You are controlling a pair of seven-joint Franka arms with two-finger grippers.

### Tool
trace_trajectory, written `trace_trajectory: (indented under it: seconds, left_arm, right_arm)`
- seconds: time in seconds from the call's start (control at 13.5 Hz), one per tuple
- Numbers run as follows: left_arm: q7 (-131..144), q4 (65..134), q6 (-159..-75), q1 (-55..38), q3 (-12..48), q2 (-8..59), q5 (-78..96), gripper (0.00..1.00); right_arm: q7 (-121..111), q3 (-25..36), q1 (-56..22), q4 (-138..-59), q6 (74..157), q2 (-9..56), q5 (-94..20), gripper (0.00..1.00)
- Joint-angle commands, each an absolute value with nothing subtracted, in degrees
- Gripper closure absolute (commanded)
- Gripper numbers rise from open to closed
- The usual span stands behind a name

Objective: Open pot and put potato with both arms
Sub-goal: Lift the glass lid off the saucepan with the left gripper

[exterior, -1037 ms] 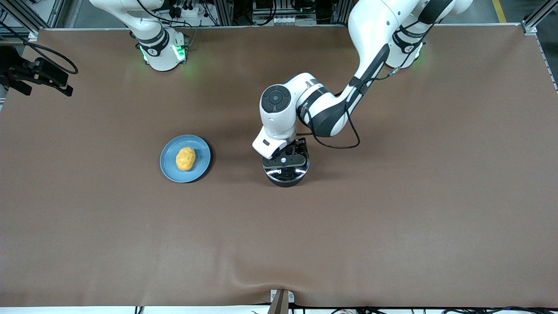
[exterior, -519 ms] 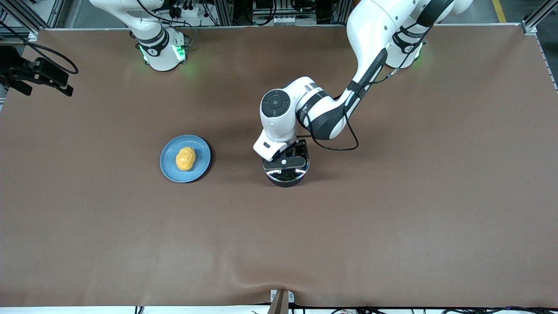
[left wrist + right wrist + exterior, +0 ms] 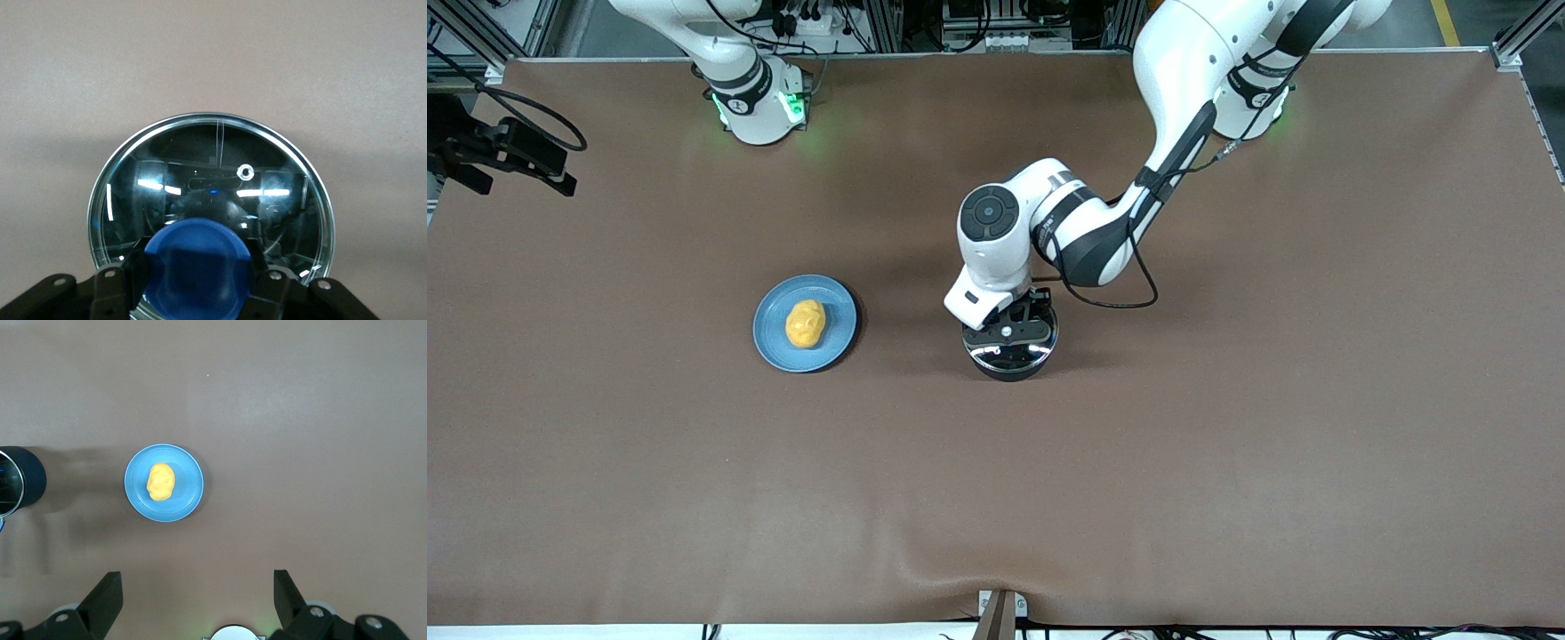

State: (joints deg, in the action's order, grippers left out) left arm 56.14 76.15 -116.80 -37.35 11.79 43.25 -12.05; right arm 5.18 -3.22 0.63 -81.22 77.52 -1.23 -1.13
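The potato [image 3: 805,324] sits on the blue plate [image 3: 838,341], toward the right arm's end of the table, with nothing blocking a grab. The right gripper [image 3: 197,600] waits high over the table with fingers spread wide. The pot [image 3: 1009,345] sits mid-table with the lid [image 3: 212,187] on. The left gripper [image 3: 1009,327] is right down on the blue knob [image 3: 199,257], probably for lifting it; it's clenched on it.

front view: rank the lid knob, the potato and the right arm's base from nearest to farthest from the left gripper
1. The lid knob: directly under the left gripper, between its fingers, on the pot at mid-table.
2. The potato: on the blue plate, beside the pot toward the right arm's end.
3. The right arm's base: at the table's edge, farthest from the front camera.
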Motion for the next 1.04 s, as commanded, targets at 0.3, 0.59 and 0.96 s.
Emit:
trace_trajectory:
  seconds: [0.3,0.59,0.96]
  left_arm:
    - [60.8,75.2,-108.5,-36.8,12.2,35.0,-8.9,1.0]
    - [60.6,79.4,-103.3,-30.5,12.1,28.4,-8.3,1.0]
    - [54.2,86.6,-104.5,-20.1,12.2,24.3,-9.2,1.0]
  right_arm:
    - [4.9,-3.8,1.5,-81.4,77.3,-1.9,-2.0,0.0]
    - [4.9,-3.7,1.8,-81.4,77.6,0.5,-1.9,0.0]
    - [4.7,-3.8,0.9,-81.7,77.1,6.7,-1.2,0.0]
